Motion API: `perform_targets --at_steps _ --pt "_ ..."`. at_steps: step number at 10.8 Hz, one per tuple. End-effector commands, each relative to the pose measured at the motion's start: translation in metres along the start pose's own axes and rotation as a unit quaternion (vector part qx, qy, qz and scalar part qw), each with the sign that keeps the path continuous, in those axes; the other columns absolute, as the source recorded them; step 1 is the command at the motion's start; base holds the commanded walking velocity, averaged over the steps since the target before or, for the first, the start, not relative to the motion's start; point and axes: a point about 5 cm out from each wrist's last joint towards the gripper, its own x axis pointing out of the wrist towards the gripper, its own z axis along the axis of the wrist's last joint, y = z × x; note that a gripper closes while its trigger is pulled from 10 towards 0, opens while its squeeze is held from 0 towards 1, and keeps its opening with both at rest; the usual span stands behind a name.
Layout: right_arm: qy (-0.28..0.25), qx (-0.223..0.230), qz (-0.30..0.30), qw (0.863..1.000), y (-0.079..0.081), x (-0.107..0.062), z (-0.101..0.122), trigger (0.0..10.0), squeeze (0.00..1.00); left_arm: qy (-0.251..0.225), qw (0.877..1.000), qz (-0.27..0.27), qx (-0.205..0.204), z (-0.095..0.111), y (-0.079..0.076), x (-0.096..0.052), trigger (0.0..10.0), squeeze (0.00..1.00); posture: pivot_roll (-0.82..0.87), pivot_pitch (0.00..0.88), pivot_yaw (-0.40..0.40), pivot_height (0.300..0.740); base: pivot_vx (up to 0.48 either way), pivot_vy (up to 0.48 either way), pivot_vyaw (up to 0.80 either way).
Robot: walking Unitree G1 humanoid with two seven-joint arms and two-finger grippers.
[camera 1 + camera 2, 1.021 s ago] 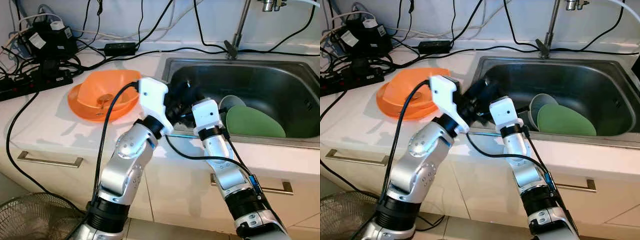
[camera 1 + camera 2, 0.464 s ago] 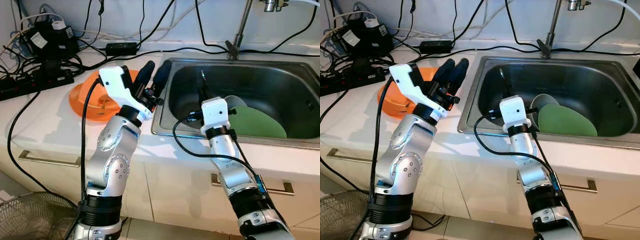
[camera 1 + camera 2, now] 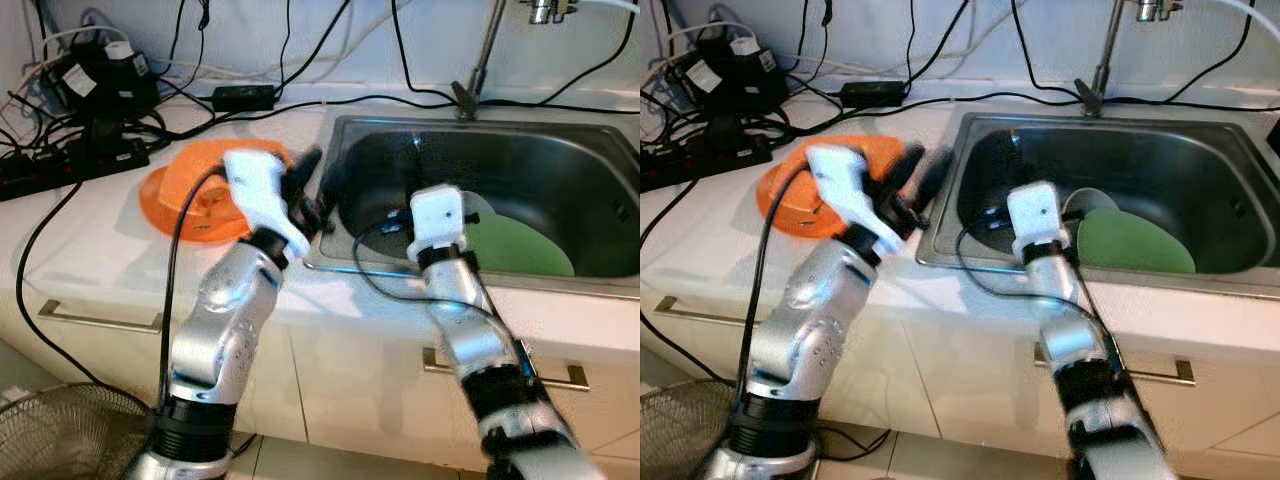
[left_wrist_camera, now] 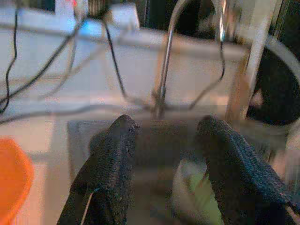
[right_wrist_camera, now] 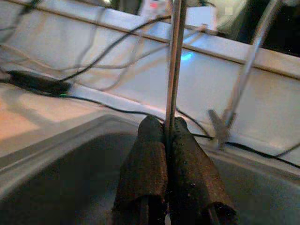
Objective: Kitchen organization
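Chopsticks, a thin metal pair, stand pinched upright in the right pincer over the steel sink, likely for stowing. The left pincer hangs spread beside the orange plastic bowl on the white tabletop.

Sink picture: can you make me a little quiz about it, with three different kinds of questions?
1. True or false: the round green plate lies inside the shiny steel sink.
2. What is the right gripper pinching? A) a thin silver rod B) a yellow sponge C) a blue mug
3. Fill the gap: the left gripper has its two black fingers ____ (open or shut).

Key: 1 true. 2 A. 3 open.
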Motion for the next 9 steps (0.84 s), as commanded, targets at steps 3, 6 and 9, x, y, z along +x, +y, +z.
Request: perform_targets --at_steps 3,6,9 --pt "0.029 0.027 -0.074 0.996 -0.035 0.025 0.006 10.0 0.0 0.081 0.996 -0.015 0.021 -0.029 0.001 -0.01 10.0 0.0 0.09 0.0 0.06 0.74 0.0 0.0 0.0" --pt "0.079 0.037 -0.065 0.994 -0.039 0.033 -0.002 10.0 0.0 0.139 0.989 -0.035 0.027 -0.05 -0.001 -0.02 10.0 0.0 0.09 0.0 0.061 0.74 0.0 0.0 0.0" --pt "0.157 0.052 -0.054 0.985 -0.034 0.033 -0.022 10.0 0.0 0.221 0.972 -0.068 0.049 -0.074 -0.006 -0.032 10.0 0.0 0.09 0.0 0.061 0.74 0.0 0.0 0.0"
